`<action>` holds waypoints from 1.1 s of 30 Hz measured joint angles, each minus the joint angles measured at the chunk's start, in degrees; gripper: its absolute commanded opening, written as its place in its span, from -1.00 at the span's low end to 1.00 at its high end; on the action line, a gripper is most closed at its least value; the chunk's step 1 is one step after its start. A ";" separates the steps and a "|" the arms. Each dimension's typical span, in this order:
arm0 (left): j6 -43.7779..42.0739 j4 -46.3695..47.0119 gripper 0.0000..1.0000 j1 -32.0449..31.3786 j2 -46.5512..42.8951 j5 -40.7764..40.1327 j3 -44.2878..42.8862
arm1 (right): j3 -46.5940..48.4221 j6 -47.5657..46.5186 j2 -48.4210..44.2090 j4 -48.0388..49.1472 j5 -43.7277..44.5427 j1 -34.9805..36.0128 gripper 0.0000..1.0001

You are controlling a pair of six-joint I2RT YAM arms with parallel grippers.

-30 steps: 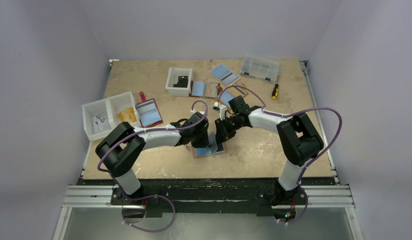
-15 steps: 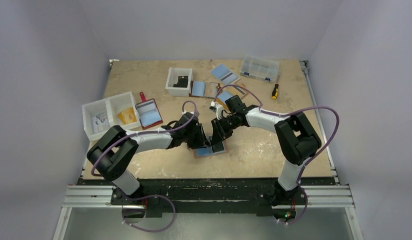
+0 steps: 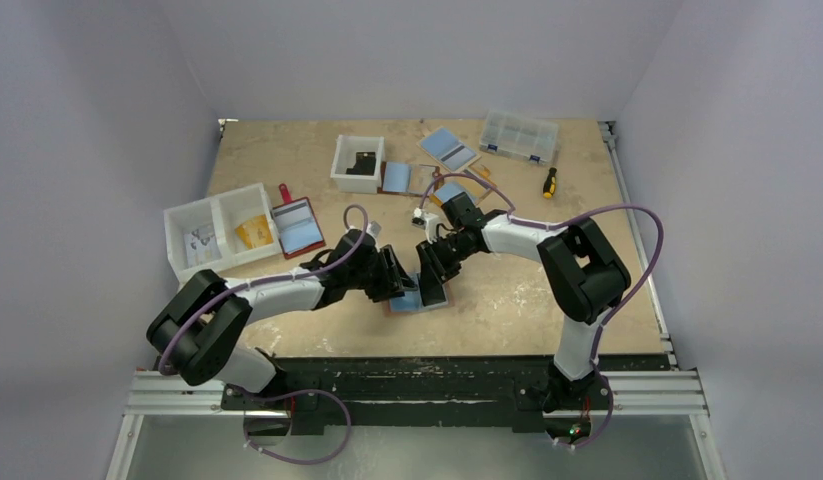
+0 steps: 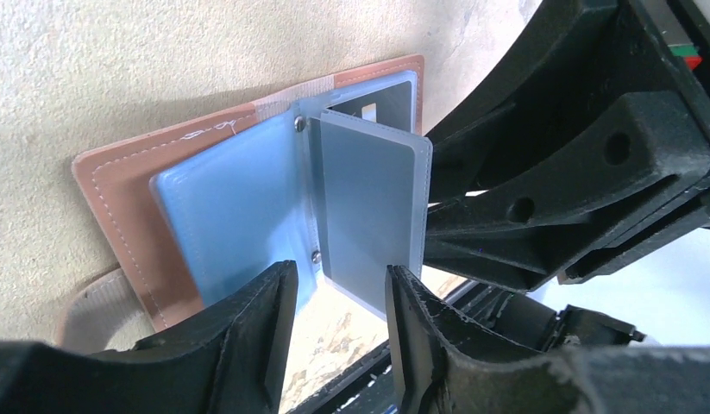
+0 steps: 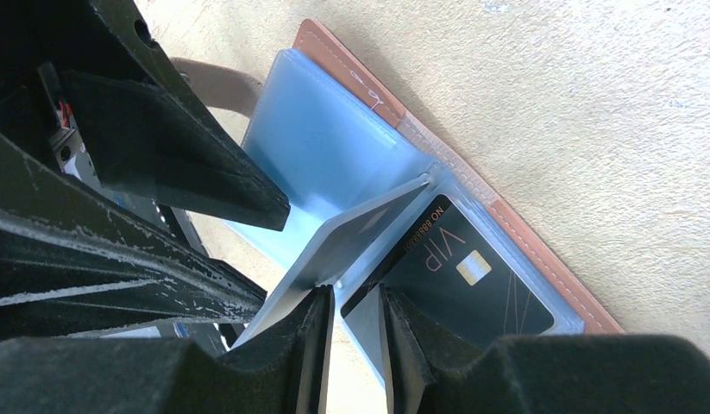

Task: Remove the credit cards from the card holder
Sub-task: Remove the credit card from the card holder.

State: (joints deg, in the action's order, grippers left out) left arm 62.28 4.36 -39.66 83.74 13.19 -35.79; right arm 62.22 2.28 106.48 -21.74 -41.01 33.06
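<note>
Lying open low-centre on the tabletop point(image 3: 507, 300), the tan-brown leather-like card holder point(image 3: 419, 300) has a clear plastic leaf point(image 4: 368, 207) lifted between the right pincer point(image 5: 355, 297) and the left pincer point(image 4: 338, 276), both parted; its dark grey flat card point(image 5: 472, 276) is not yet removed.

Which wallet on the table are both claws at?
The tan-brown card holder, the one closest to the robot, open with one sleeve leaf lifted. The left claw and right claw meet over it; the dark red wallet lies apart.

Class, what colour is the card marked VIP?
Dark grey, nearly black, with gold lettering; the right wrist view shows the card best.
</note>
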 measured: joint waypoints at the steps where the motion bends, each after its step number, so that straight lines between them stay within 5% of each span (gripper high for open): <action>1: 0.44 0.87 -0.07 0.22 -0.26 0.31 0.68 | 0.04 0.00 0.00 -0.04 0.00 0.11 -0.31; 23: 7.74 18.16 -0.02 1.77 -4.31 5.01 11.10 | 0.11 -0.11 0.02 -0.09 -0.04 0.42 -0.28; 29: 7.78 19.04 -0.33 2.58 -1.51 5.68 11.17 | 0.13 -0.33 0.02 -0.15 -0.15 0.44 -0.23; 33: 7.10 16.55 -0.89 3.37 -1.42 5.16 10.99 | 0.20 -2.38 -0.13 -0.68 -0.66 0.44 -0.12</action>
State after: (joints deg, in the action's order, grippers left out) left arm 69.38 20.91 -36.29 82.32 18.35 -24.80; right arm 62.41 -0.10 106.34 -22.41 -41.67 33.50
